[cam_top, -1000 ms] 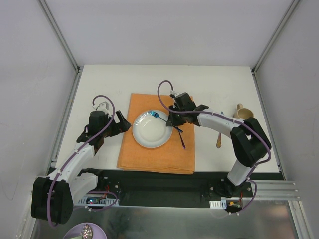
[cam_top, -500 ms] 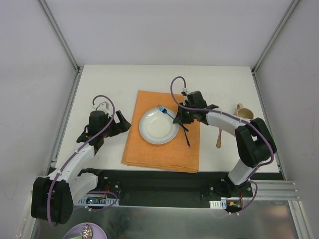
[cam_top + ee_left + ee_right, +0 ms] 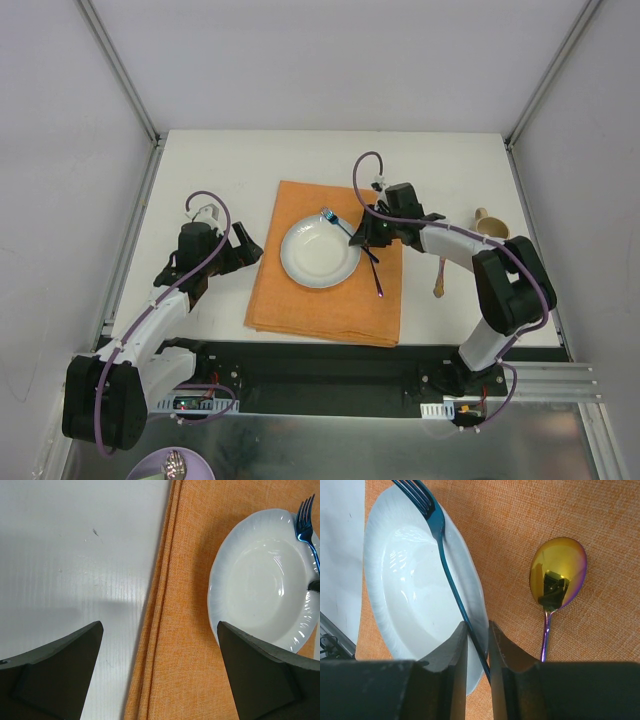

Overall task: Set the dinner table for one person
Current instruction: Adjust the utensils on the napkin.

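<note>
The white dinner table carries an orange placemat with a white plate on it. My right gripper is shut on the handle of a blue fork, whose tines lie over the plate's far rim. In the right wrist view the fork runs across the plate into my gripper. An iridescent spoon lies on the placemat right of the plate. My left gripper is open and empty above the placemat's left edge.
A wooden spoon and a beige mug lie on the table right of the placemat. Metal rails edge the table on both sides. The left wrist view also shows the plate and fork tines.
My right gripper has moved right with the fork. The plate, the spoon and the placemat have shifted right with it. The left arm has not moved.
</note>
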